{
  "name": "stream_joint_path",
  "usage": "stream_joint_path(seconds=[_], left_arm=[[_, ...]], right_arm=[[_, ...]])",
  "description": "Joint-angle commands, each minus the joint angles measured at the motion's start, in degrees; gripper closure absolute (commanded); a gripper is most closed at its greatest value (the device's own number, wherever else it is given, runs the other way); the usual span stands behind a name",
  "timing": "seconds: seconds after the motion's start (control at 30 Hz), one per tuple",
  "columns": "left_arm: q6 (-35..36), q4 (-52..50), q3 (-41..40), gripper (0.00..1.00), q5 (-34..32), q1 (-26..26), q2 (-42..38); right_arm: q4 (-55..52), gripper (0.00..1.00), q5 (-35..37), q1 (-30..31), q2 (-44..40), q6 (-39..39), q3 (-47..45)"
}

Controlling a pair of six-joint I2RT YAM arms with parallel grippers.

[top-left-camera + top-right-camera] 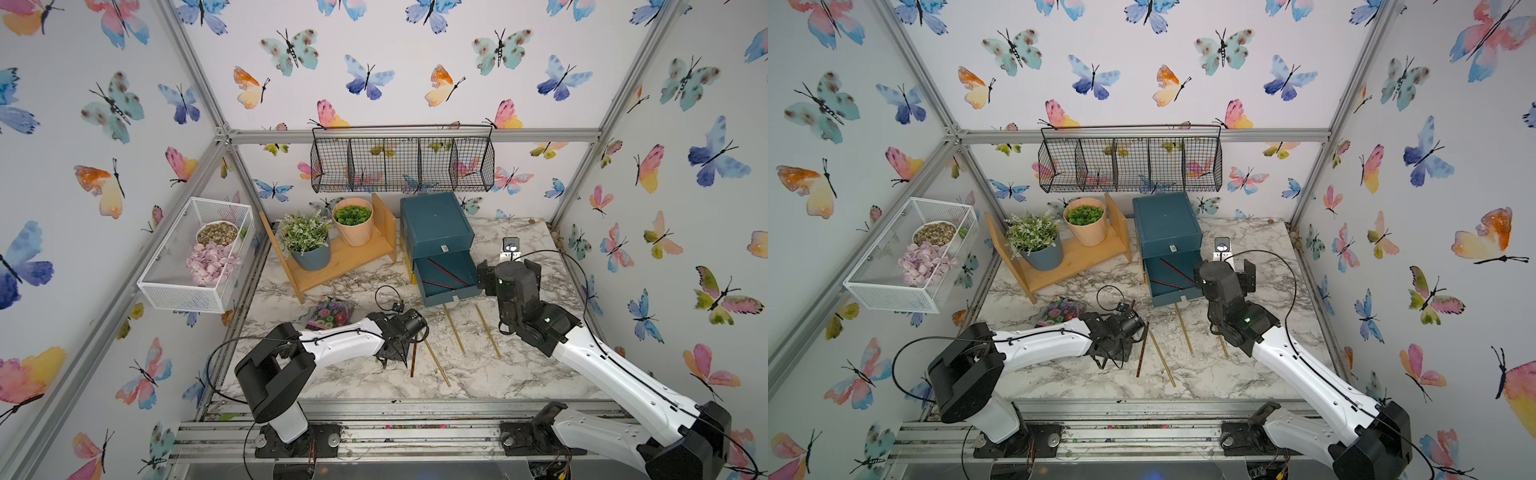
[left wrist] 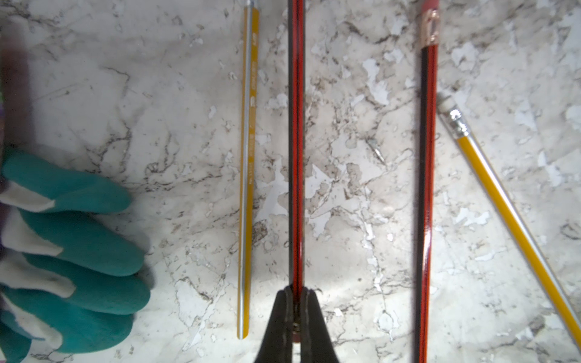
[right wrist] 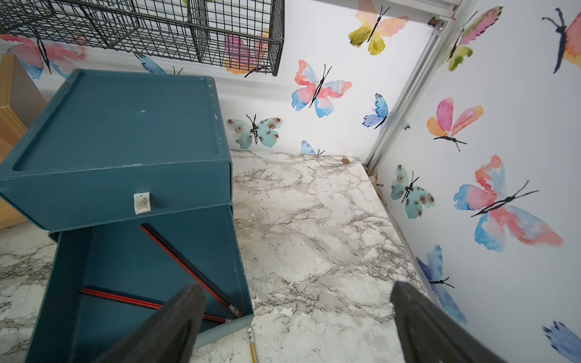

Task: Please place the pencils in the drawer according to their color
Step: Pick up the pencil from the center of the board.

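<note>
- Chest [image 1: 436, 222] stands at 12 o'clock on the marble table [image 1: 519, 374] in both top views, its bottom drawer [image 1: 444, 298] pulled out toward 6 o'clock with two red-black pencils [image 1: 448, 273] inside
- Right gripper [image 1: 508, 269] hangs at 3 o'clock of that drawer; left gripper [image 1: 392, 359] sits low at 7 o'clock, gold pencils [image 1: 455, 331] lying on the table between the arms
- Left wrist view: jaws pinched tight on a red-black pencil [image 2: 296, 157]; a second red-black pencil [image 2: 426, 188] and two gold ones lie flat alongside
- Right wrist view: jaws spread wide, gripping nothing, one finger [image 3: 176, 314] over the open drawer's front corner
</note>
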Motion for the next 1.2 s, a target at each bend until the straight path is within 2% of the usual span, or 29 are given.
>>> stream_joint_path(seconds=[0.0, 0.27, 0.6, 0.9, 1.17], left_arm=[[-0.1, -0.1, -0.5, 1.0, -2.3, 0.7, -2.3], [1.3, 1.7, -1.2, 1.0, 0.0, 0.9, -3.1], [1.4, 1.9, -1.7, 1.0, -0.1, 1.5, -4.3], [2.3, 4.6, -3.4, 1.0, 4.1, 2.2, -5.5], [1.5, 5.1, -4.4, 1.0, 2.0, 2.2, -7.7]], right_arm=[[1.2, 0.01, -0.3, -0.2, -0.9, 0.6, -0.5], [1.7, 0.02, -0.2, -0.2, -0.8, 0.6, -0.2], [1.9, 0.01, 0.0, -0.2, -0.5, 0.4, -0.2], [2.0, 0.01, 0.2, -0.2, -1.1, 0.5, -0.5], [1.8, 0.02, 0.5, -0.2, -1.2, 0.6, -0.8]])
